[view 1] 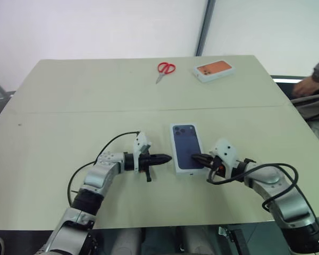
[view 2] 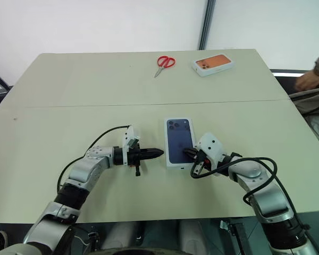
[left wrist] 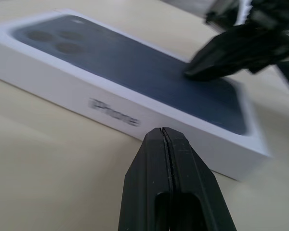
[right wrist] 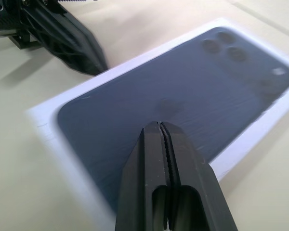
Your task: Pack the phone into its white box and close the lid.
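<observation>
Left eye view: the white rectangular lid (view 1: 187, 148), printed with a dark blue phone, sits closed over its box near the middle of the pale beige table (view 1: 95, 95). My left gripper (view 1: 166, 158), fingers pressed together and holding nothing, points right at the lid's left side, just beside it. My right gripper (view 1: 194, 157), fingers likewise pressed together, rests its tips over the lid's near right part. Far off lie red-handled scissors (view 1: 165, 69) and, right of them, a white box printed with an orange phone (view 1: 214, 70).
</observation>
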You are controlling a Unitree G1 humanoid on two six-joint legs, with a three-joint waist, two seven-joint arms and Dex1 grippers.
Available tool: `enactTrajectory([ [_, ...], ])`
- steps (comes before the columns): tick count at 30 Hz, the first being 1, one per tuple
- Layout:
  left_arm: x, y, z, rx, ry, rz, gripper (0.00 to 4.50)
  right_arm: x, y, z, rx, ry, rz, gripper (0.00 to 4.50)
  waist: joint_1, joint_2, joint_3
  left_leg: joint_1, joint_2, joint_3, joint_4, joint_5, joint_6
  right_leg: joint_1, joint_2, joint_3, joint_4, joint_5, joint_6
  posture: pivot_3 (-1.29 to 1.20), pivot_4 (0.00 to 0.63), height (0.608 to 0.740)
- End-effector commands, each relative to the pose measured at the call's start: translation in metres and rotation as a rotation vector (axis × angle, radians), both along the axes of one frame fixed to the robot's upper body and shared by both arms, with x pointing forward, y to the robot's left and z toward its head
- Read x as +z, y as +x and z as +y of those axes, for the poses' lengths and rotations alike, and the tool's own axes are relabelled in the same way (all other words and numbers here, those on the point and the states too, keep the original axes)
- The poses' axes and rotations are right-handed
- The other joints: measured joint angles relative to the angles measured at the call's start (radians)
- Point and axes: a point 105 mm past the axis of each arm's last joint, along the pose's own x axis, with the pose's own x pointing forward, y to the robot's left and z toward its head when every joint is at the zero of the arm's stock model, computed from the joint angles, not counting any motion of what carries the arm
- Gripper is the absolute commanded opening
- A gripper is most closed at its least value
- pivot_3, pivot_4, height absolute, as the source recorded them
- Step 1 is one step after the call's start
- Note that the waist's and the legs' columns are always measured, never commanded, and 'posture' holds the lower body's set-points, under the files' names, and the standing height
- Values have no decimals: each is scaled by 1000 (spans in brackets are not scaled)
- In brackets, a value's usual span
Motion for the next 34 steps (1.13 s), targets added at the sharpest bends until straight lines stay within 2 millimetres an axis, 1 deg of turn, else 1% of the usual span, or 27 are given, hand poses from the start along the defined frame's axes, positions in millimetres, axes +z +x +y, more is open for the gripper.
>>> enactTrajectory([
  [1,27,11,14,62,-49,-53,0,16,5,-12,-44,83,23,47,1,0,0,0,0,0,0,0,0,0,0,0,0,0,0,0,150,740],
  [2,32,17,20,103,-47,-77,520,20,7,-16,-58,123,43,0,1,0,1,-1,0,0,-1,0,0,-1,0,0,0,1,1,0,150,740],
  [3,37,25,33,153,-23,-111,797,28,12,-22,-85,149,26,263,2,0,1,-1,1,-1,-1,0,0,-2,0,0,0,2,3,0,150,740],
  [4,44,29,45,178,-11,-144,1326,36,12,-25,-80,177,12,590,1,0,1,-2,1,-1,-1,0,0,-2,0,0,0,2,4,0,150,740],
  [5,49,30,53,188,-6,-160,1735,41,12,-27,-74,191,1,859,-1,0,2,-2,1,-1,-1,0,0,-3,0,-1,0,2,4,0,150,740],
  [6,54,32,65,207,7,-188,2265,47,14,-31,-85,196,-27,1376,-2,0,2,-2,2,0,-2,0,0,-3,1,0,0,2,4,0,150,740],
  [7,57,33,75,219,20,-207,2708,51,14,-35,-91,201,-43,1808,-3,0,2,-2,2,0,-3,0,0,-4,1,0,0,2,4,0,150,740],
  [8,59,32,82,227,29,-217,3236,54,14,-38,-97,202,-55,2382,-3,0,2,-2,2,0,-4,0,0,-4,1,0,0,2,4,0,150,740],
  [9,62,33,92,248,38,-240,3713,57,15,-42,-105,202,-71,2860,-1,1,2,-2,2,0,-5,0,0,-5,1,0,0,2,4,0,150,740],
  [10,63,35,103,289,57,-246,4173,61,13,-45,-102,213,-72,3344,-1,1,2,-2,2,0,-6,0,0,-5,1,0,0,2,4,0,150,740],
  [11,64,37,113,329,78,-260,4500,63,12,-47,-99,216,-72,3856,0,1,2,-2,1,1,-7,0,0,-5,1,0,0,2,4,0,150,740],
  [12,65,39,121,361,98,-275,4500,64,10,-50,-92,210,-72,4325,1,1,2,-2,1,1,-7,0,0,-6,0,0,0,2,4,0,150,740],
  [13,66,40,130,388,112,-295,4500,65,8,-53,-85,204,-72,4462,2,1,2,-3,1,1,-7,0,1,-6,0,0,0,2,4,0,150,740],
  [16,70,34,150,423,129,-324,4500,67,7,-65,-99,172,-84,4462,1,1,3,-3,1,1,-7,-1,1,-6,0,0,-1,2,4,0,150,740],
  [17,69,31,156,427,129,-298,4500,67,6,-68,-102,158,-86,4462,1,1,3,-3,1,1,-7,-1,1,-6,0,0,-1,2,4,0,150,740],
  [19,67,24,165,432,138,-288,4500,68,6,-73,-104,137,-100,4462,0,2,3,-3,1,1,-7,-1,1,-6,-1,0,-1,2,4,0,150,740],
  [21,69,19,173,448,126,-300,4500,68,2,-76,-83,141,-100,4462,-1,2,3,-3,2,2,-7,-1,1,-6,-2,0,-1,1,2,0,150,740],
  [25,67,13,185,493,140,-288,4500,61,0,-86,-95,118,-90,4462,0,2,3,-3,2,1,-7,-1,1,-6,-2,0,-1,0,1,0,150,740],
  [29,67,9,191,536,137,-287,4500,56,-4,-92,-95,96,-79,4462,2,2,3,-3,2,2,-7,-1,1,-6,-2,1,-1,0,1,0,150,740],
  [34,60,6,201,602,188,-302,4500,51,-8,-98,-102,70,-70,4462,2,2,3,-3,2,2,-7,-1,1,-6,-3,2,-2,0,1,0,150,740],
])
